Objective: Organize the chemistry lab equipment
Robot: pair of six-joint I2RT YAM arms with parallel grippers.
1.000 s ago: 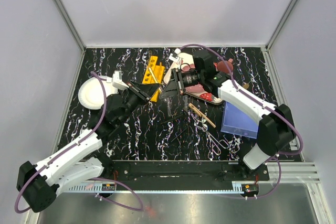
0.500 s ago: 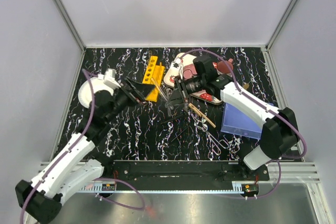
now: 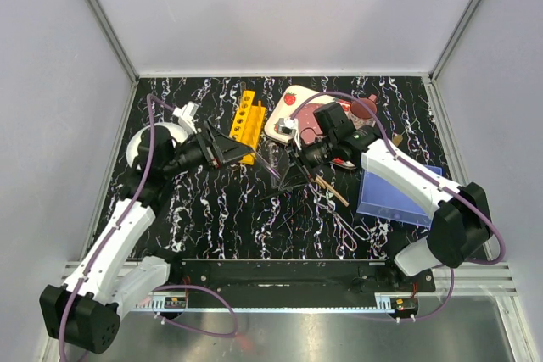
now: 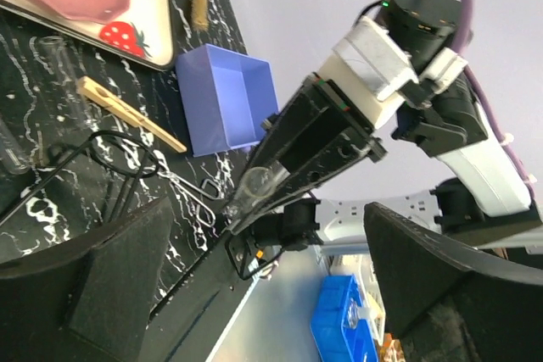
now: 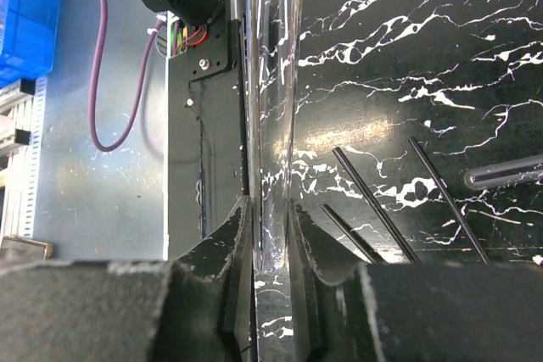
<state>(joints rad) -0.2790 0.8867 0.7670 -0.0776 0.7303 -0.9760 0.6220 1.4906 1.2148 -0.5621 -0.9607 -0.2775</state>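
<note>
My right gripper (image 3: 293,172) (image 5: 270,219) is shut on a clear glass tube (image 5: 271,108) (image 4: 254,184), held in the air over the middle of the table. My left gripper (image 3: 229,148) (image 4: 271,294) stands wide open just left of it, facing the tube, with the tube's end between its fingers, not gripped. The yellow holed rack (image 3: 246,116) lies behind it. On the table lie a tan wooden clamp (image 3: 327,186) (image 4: 127,112), silvery forceps (image 3: 344,222) (image 4: 188,190), thin black rods (image 3: 287,209) (image 5: 373,201) and other glass tubes (image 5: 505,174) (image 4: 64,65).
The strawberry-print tray (image 3: 293,103) with a pink plate sits at the back centre, a pink cup (image 3: 365,108) beside it. A blue box (image 3: 394,192) stands on the right, a white plate (image 3: 144,154) on the left. The dark front rail (image 3: 280,273) borders the table.
My left gripper has opened and let go of the glass tube, drawing back to the left. The right gripper keeps the tube and has moved it slightly nearer the table's front.
</note>
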